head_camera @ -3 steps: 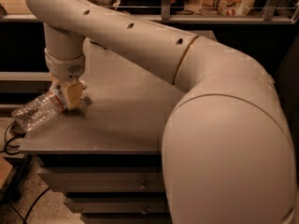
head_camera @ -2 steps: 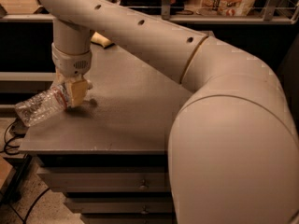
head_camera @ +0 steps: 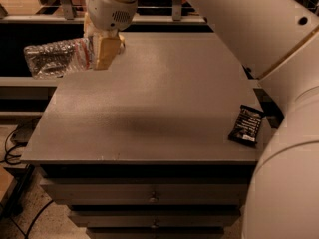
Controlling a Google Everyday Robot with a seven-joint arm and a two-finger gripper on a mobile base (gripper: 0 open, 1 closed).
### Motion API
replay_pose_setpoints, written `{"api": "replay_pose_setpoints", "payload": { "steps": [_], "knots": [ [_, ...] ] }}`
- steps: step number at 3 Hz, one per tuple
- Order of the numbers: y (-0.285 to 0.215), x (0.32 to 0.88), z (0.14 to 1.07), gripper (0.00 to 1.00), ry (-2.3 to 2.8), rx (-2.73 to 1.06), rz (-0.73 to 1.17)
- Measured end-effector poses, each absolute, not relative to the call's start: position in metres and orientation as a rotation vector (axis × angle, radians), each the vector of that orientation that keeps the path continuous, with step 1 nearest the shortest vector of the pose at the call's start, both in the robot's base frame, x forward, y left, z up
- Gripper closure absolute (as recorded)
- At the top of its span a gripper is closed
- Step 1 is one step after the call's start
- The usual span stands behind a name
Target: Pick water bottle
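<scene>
The water bottle (head_camera: 56,57) is clear, crinkled plastic with a red label band near its neck. It hangs on its side in the air, above and past the table's far left corner. My gripper (head_camera: 102,50) is shut on the bottle's neck end and holds it well above the grey tabletop (head_camera: 149,103). The bottle's cap is hidden between the fingers (head_camera: 107,51). The base of the bottle points left.
A small black snack packet (head_camera: 245,125) lies near the table's right edge. My white arm (head_camera: 279,44) fills the right side of the view. Drawers (head_camera: 149,198) sit under the tabletop. Cables (head_camera: 12,143) lie on the floor at left.
The gripper has lifted the bottle off the tabletop and raised it high. The arm has swung up, uncovering the table's right side and the black packet.
</scene>
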State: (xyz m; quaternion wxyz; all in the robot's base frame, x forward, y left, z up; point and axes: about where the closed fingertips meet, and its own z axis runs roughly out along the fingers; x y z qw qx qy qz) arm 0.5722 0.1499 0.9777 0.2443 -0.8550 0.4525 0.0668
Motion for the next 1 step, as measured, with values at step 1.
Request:
{"api": "replay_pose_setpoints", "payload": {
  "steps": [1],
  "knots": [
    [0.15, 0.5722, 0.9777, 1.0, 1.236, -2.335, 0.182]
  ]
}}
